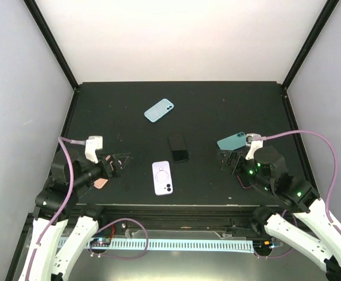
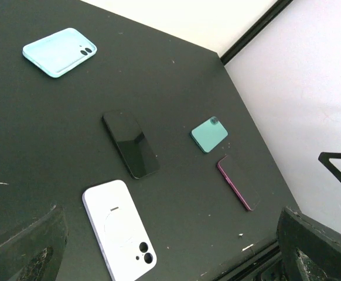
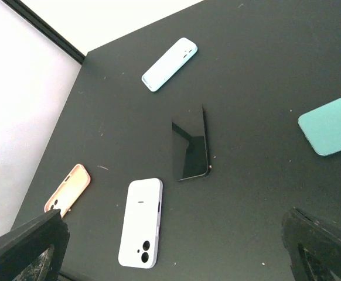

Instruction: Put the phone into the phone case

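Observation:
A black phone [image 1: 178, 147] lies screen up at the table's middle; it also shows in the left wrist view [image 2: 130, 143] and the right wrist view [image 3: 190, 143]. A white phone case [image 1: 163, 178] lies back up just in front of it, with camera holes at its near end [image 2: 119, 229] [image 3: 141, 222]. My left gripper [image 1: 115, 165] is open and empty, left of the white case. My right gripper [image 1: 229, 161] is open and empty, right of the black phone. The fingers [image 2: 30, 246] [image 3: 320, 243] frame both wrist views with nothing between them.
A light blue case [image 1: 159, 110] lies at the back. A teal case or phone [image 1: 232, 140] lies back up by my right gripper. A dark phone with a magenta rim [image 2: 239, 181] lies near it. A peach case [image 1: 101, 182] lies beside my left gripper.

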You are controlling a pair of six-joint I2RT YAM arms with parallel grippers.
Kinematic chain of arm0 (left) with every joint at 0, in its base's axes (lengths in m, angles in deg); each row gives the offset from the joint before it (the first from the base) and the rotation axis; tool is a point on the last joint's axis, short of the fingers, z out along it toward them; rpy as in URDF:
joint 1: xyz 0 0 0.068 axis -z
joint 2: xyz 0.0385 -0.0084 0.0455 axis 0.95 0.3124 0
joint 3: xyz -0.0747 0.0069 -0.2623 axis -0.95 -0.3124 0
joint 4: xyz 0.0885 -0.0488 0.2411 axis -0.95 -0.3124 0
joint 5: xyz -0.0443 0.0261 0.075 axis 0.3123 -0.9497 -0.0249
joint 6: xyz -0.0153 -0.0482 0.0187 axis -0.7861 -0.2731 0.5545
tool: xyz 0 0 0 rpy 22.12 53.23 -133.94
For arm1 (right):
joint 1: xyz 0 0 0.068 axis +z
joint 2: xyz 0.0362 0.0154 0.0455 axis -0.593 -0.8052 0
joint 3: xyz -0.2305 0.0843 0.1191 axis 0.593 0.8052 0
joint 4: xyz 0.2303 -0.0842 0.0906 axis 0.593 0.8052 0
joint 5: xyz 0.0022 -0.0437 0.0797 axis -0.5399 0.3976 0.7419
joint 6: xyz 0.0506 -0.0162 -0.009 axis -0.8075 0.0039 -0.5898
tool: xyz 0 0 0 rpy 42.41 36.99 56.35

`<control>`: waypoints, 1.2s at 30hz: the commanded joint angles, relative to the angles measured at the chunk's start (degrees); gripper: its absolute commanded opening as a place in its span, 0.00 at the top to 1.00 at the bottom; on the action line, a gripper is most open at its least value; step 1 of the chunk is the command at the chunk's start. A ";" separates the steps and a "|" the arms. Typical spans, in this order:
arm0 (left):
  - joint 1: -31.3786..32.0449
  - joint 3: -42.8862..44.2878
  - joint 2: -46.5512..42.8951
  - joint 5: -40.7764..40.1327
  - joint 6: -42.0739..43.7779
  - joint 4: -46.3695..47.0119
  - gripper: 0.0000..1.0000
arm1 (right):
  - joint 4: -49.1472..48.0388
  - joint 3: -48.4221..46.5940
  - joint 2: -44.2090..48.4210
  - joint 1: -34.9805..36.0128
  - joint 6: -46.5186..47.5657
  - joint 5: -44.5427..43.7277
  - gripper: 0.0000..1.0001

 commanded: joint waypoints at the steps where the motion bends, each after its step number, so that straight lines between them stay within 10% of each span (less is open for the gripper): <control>1: 0.39 0.34 0.13 -1.22 -0.42 -0.47 0.01 | 0.26 0.15 0.62 -0.40 -0.57 -0.49 0.00; 13: 0.39 -1.38 4.68 -2.51 0.08 -2.07 0.01 | -1.55 2.25 0.18 -0.45 2.61 0.97 0.00; 29: 0.39 -6.89 10.08 -1.37 -0.62 -2.18 0.01 | -0.23 3.61 -22.63 -2.07 4.44 -13.12 0.00; 36: 0.47 -10.32 11.69 -0.45 -1.09 -1.00 0.01 | -7.39 4.32 -31.27 -6.95 7.86 -4.81 0.00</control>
